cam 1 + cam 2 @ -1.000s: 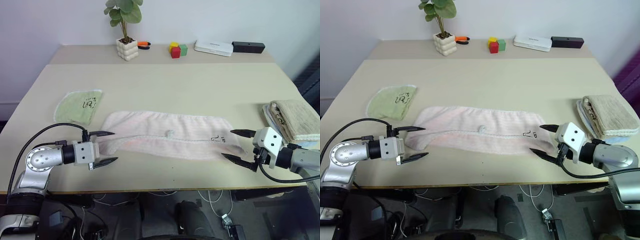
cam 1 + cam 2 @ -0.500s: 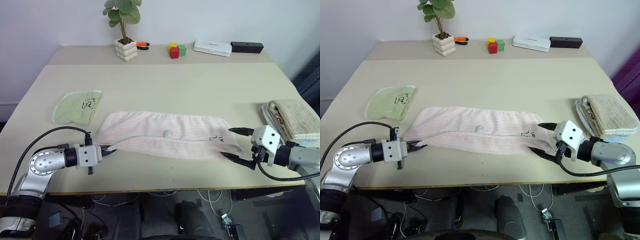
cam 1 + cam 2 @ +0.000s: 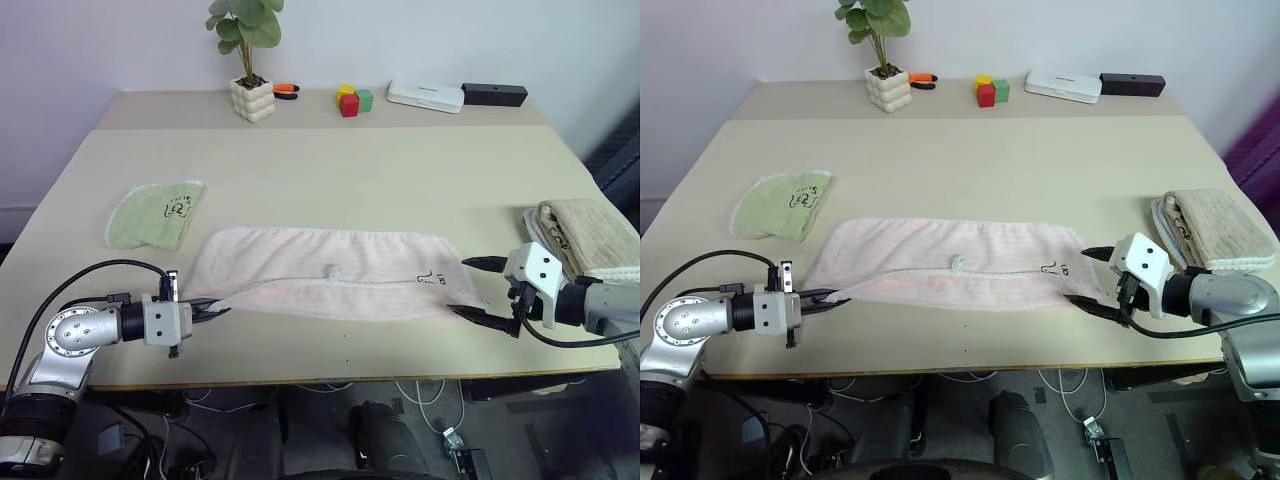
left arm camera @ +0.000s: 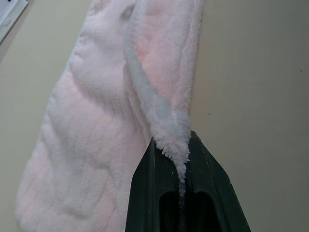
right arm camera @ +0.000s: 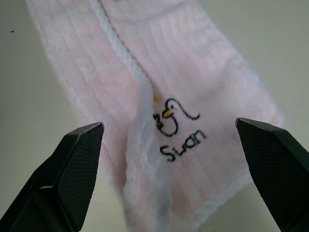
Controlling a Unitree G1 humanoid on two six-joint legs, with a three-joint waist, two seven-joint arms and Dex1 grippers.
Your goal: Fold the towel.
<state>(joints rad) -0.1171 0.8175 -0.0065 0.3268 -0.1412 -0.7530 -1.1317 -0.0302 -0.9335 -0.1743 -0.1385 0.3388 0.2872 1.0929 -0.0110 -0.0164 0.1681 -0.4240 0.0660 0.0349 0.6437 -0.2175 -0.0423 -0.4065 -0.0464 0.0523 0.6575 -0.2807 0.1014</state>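
The pink towel [image 3: 330,284] lies spread lengthwise near the table's [image 3: 330,170] front edge. The left gripper [image 3: 208,311] is pinched tight on the towel's near left corner. The right gripper [image 3: 484,291] stands spread wide at the towel's right end, fingers astride its edge.

- Illumination: bright, even, diffuse; source reads as overhead.
- Table [image 3: 330,170]: uniformly lit, no glare patches or hot spots.
- Shadows: soft and short; faint one beside the plant pot [image 3: 253,98], thin dark line under the towel [image 3: 330,272] edge.
- Head views: sharp across the tabletop; no motion blur.
- Left wrist view: terry pile crisp close to the lens.
- Right wrist view: near fingers [image 5: 77,164] slightly soft; print on the towel in focus.
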